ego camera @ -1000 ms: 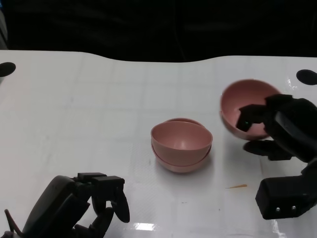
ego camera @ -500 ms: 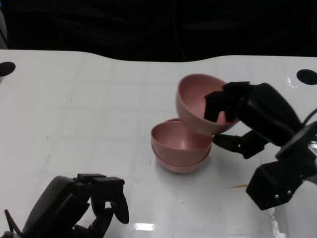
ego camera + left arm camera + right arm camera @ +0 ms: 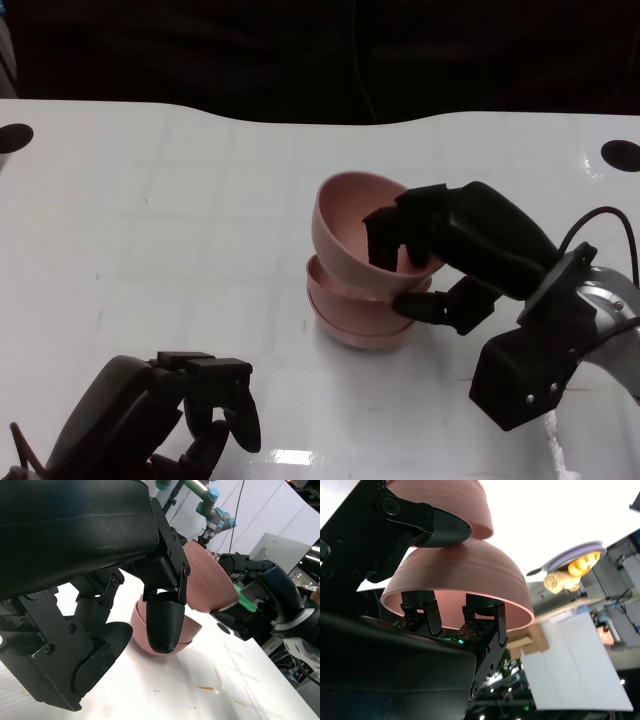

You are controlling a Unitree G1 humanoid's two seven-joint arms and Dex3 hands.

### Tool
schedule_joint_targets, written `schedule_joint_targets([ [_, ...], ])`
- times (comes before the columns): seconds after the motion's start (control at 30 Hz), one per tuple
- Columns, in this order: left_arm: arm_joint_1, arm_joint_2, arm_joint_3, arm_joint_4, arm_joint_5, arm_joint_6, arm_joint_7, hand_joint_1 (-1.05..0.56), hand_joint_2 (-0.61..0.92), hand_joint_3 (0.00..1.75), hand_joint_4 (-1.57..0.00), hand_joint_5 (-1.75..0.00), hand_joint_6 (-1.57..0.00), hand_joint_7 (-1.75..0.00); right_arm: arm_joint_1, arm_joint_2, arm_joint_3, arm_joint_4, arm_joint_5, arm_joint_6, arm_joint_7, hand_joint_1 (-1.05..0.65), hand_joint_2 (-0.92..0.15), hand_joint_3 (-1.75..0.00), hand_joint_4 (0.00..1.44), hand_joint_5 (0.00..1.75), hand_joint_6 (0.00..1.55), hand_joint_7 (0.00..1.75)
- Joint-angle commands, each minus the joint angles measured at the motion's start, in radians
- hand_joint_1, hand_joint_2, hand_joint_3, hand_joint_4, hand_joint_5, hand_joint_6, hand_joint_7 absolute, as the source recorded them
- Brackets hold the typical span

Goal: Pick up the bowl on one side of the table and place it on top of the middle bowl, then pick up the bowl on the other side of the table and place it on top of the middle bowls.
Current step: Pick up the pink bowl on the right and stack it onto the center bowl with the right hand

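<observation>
I see my right hand (image 3: 425,262) gripping a pink bowl (image 3: 355,225) by its right rim: fingers (image 3: 385,235) hooked inside the bowl, thumb (image 3: 420,305) pressed against the outer wall from below. The bowl sits tilted, its opening turned up and toward the right, directly over the stacked bowls (image 3: 360,315) in the middle of the white desk (image 3: 180,220). Its underside is at the rim of the stack; from the head view I cannot tell whether it is fully seated or only touching. The right wrist view shows the same grip from behind, with fingers (image 3: 480,617) inside the held bowl (image 3: 460,587) and the thumb on its outside, and the stack (image 3: 445,505) just beyond it.

My left hand (image 3: 190,420) is at the near left corner of the desk, well apart from the bowls, fingers curled in with nothing in them. From the left wrist view I see those curled fingers (image 3: 162,620) in front, the stack (image 3: 187,632) on the desk beyond them, and the tilted bowl (image 3: 210,582) above it in the right hand (image 3: 260,600).

Two dark round marks sit at the far left (image 3: 14,137) and far right (image 3: 620,154) edges of the desk.
</observation>
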Motion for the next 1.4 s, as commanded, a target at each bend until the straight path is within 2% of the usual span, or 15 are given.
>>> schedule_joint_targets([
  [0.03, -0.003, 0.006, 0.002, 0.000, 0.005, 0.005, -0.004, 0.01, 0.15, 1.61, -0.91, -1.65, -0.89, -1.40, -0.031, -0.004, 0.001, 0.010, -0.006, -0.008, 0.001, -0.10, -0.29, -1.36, 0.98, 1.72, 0.91, 1.43],
  [0.07, -0.005, 0.005, 0.002, 0.000, 0.005, 0.004, -0.004, 0.01, 0.15, 1.61, -0.91, -1.65, -0.89, -1.40, -0.034, -0.011, 0.005, 0.009, -0.004, -0.001, 0.025, -0.10, -0.28, -1.36, 0.98, 1.72, 0.91, 1.42],
  [0.1, -0.006, 0.005, 0.001, 0.001, 0.004, 0.003, -0.004, 0.01, 0.15, 1.61, -0.91, -1.65, -0.89, -1.40, -0.036, -0.016, 0.007, 0.007, -0.002, 0.005, 0.044, -0.10, -0.29, -1.29, 0.97, 1.37, 0.89, 1.10],
  [0.13, -0.006, 0.005, 0.001, 0.000, 0.003, 0.003, -0.006, 0.01, 0.15, 1.62, -0.91, -1.65, -0.89, -1.40, -0.035, -0.021, 0.008, 0.001, 0.001, 0.013, 0.066, -0.10, -0.31, -1.20, 1.00, 1.06, 0.97, 0.70],
  [0.17, -0.007, 0.006, 0.001, -0.002, 0.002, 0.004, -0.007, 0.01, 0.15, 1.62, -0.91, -1.65, -0.89, -1.40, -0.033, -0.026, 0.007, -0.004, 0.003, 0.016, 0.082, -0.11, -0.34, -1.11, 0.95, 1.03, 1.00, 0.48],
  [0.2, -0.007, 0.006, 0.001, -0.003, 0.002, 0.005, -0.008, 0.01, 0.15, 1.62, -0.91, -1.65, -0.89, -1.40, -0.029, -0.030, 0.004, -0.011, 0.005, 0.016, 0.091, -0.11, -0.36, -1.01, 0.89, 1.00, 1.00, 0.34],
  [0.27, -0.007, 0.006, 0.002, -0.005, 0.003, 0.005, -0.006, 0.01, 0.14, 1.62, -0.91, -1.64, -0.89, -1.39, -0.024, -0.037, 0.000, -0.020, 0.000, 0.012, 0.096, -0.16, -0.40, -0.84, 0.80, 0.82, 0.99, 0.18],
  [0.33, -0.007, 0.007, 0.002, -0.006, 0.005, 0.003, -0.005, 0.02, 0.13, 1.62, -0.92, -1.63, -0.90, -1.39, -0.022, -0.043, 0.000, -0.026, -0.009, 0.013, 0.094, -0.20, -0.43, -0.79, 0.79, 0.71, 0.99, 0.12],
  [0.5, -0.006, 0.010, 0.003, -0.011, 0.005, 0.005, -0.008, 0.03, 0.13, 1.62, -0.92, -1.62, -0.90, -1.38, -0.010, -0.059, 0.000, -0.058, -0.019, 0.033, 0.099, -0.32, -0.50, -0.69, 0.79, 0.55, 0.98, 0.07],
  [0.53, -0.006, 0.010, 0.003, -0.011, 0.005, 0.006, -0.008, 0.03, 0.13, 1.62, -0.92, -1.62, -0.90, -1.38, -0.007, -0.062, 0.000, -0.067, -0.020, 0.039, 0.102, -0.33, -0.55, -0.62, 0.79, 0.50, 0.98, 0.06],
  [0.63, -0.005, 0.009, 0.003, -0.013, 0.005, 0.009, -0.009, 0.04, 0.13, 1.62, -0.92, -1.62, -0.90, -1.38, 0.000, -0.069, 0.000, -0.080, -0.022, 0.047, 0.100, -0.34, -0.59, -0.55, 0.80, 0.45, 0.98, 0.04],
  [0.77, -0.004, 0.009, 0.003, -0.018, 0.004, 0.017, -0.011, 0.04, 0.13, 1.62, -0.93, -1.62, -0.91, -1.38, 0.012, -0.080, -0.006, -0.082, -0.027, 0.042, 0.076, -0.37, -0.78, -0.24, 0.88, 0.30, 0.99, 0.02],
  [0.93, -0.004, 0.008, 0.002, -0.017, 0.002, 0.015, -0.011, 0.05, 0.12, 1.63, -0.93, -1.62, -0.91, -1.37, 0.033, -0.090, -0.014, -0.097, -0.017, 0.045, 0.085, -0.40, -0.88, -0.09, 0.89, 0.19, 0.94, 0.00],
  [1.2, -0.004, 0.007, 0.002, -0.014, -0.004, 0.013, -0.011, 0.06, 0.12, 1.63, -0.93, -1.63, -0.91, -1.37, 0.055, -0.103, -0.010, -0.123, -0.015, 0.058, 0.118, -0.54, -0.92, -0.12, 0.77, 0.10, 0.76, 0.00],
  [1.4, -0.005, 0.010, 0.002, -0.011, -0.006, 0.009, -0.013, 0.06, 0.13, 1.63, -0.93, -1.62, -0.91, -1.38, 0.076, -0.122, -0.009, -0.187, 0.017, 0.118, 0.236, -0.71, -0.92, -0.27, 0.45, 0.00, 0.42, 0.00],
])
